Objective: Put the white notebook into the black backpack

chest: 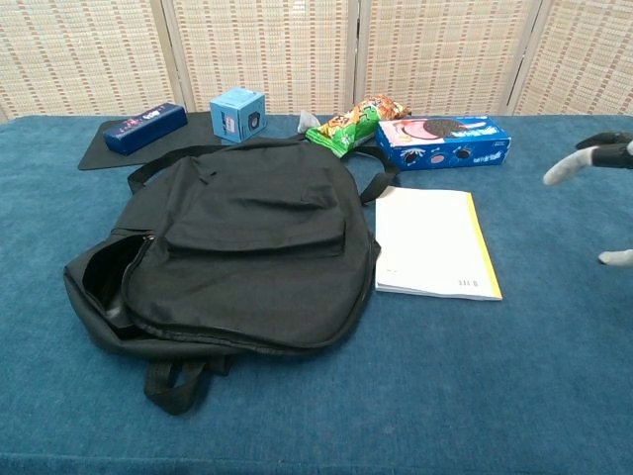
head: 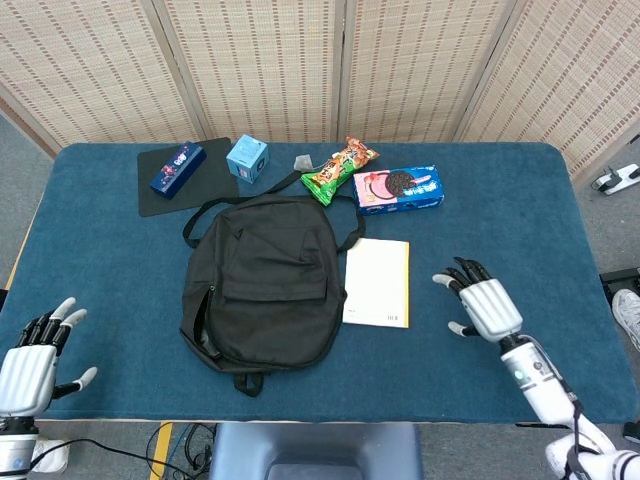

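Note:
The white notebook (head: 378, 281) (chest: 433, 241) lies flat on the blue table, its left edge against the black backpack (head: 262, 278) (chest: 235, 247). The backpack lies flat with its zipper gaping along the left side. My right hand (head: 484, 306) hovers open to the right of the notebook, fingers spread and pointing toward it, a short gap between them; only its fingertips (chest: 566, 170) show at the right edge of the chest view. My left hand (head: 30, 362) is open at the table's front left corner, far from both objects.
Along the back stand a blue cookie box (head: 398, 189), a green and orange snack bag (head: 338, 168), a light blue cube box (head: 246, 158) and a dark blue box (head: 177, 167) on a black mat (head: 163, 190). Backpack straps (head: 199, 214) loop toward the back.

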`<state>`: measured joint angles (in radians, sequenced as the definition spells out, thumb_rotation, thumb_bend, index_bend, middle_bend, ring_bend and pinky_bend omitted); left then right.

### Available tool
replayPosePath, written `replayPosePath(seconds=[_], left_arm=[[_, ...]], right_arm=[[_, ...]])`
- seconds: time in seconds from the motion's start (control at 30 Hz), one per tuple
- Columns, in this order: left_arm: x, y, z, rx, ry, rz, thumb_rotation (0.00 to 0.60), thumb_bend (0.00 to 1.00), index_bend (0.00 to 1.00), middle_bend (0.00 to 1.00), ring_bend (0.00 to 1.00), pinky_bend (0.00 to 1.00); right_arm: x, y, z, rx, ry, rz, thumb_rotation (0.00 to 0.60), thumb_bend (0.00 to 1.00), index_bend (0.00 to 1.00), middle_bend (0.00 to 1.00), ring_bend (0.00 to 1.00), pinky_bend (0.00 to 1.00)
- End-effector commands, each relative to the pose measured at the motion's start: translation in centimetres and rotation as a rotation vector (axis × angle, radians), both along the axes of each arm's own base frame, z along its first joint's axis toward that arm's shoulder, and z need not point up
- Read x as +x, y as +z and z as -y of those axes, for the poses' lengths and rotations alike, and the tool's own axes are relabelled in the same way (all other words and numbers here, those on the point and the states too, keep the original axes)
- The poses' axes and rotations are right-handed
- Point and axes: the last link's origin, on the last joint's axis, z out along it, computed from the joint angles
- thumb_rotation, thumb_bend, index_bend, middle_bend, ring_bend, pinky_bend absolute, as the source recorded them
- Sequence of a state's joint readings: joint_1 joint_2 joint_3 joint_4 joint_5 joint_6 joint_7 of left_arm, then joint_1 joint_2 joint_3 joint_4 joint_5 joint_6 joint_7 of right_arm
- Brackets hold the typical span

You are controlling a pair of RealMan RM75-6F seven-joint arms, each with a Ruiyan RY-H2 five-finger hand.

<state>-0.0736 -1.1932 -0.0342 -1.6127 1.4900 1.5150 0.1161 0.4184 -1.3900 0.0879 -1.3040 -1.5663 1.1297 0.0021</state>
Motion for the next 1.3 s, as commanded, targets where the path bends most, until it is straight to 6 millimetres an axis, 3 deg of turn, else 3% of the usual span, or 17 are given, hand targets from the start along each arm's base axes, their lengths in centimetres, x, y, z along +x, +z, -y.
replayPosePath(seconds=[0.03,0.4,0.9,1.3], left_arm=[[-0.1,0.0,0.2,0.002,0.010,-0.002,0.600,0.16,0.21,0.11,0.12,0.14],[-0.5,-0.1,0.4,0.001,0.031,-0.004,0.600,0.16,0.21,0.11,0.13,0.14],[-0.7,-0.3,0.5,-0.003,0.037,-0.001,0.600,0.16,0.21,0.11,0.13,0.14],[-1.0,-0.3,0.4,0.003,0.040,0.001,0.600,0.16,0.21,0.11,0.13,0.14]], right_arm=[[1.3,-2.9,2.0,0.054,0.049,0.009,0.600,0.00,0.24,0.19,0.06,0.10],[1.9,-6.3,3.7,0.127,0.097,-0.025,0.600,0.00,0.24,0.15,0.02,0.08],[1.2,-7.2,3.9,0.157,0.128,-0.086,0.600,0.00,0.22,0.10,0.00,0.02],[2.1,-8.5,4.6,0.160,0.150,-0.077,0.600,0.00,0.22,0.10,0.00,0.02]])
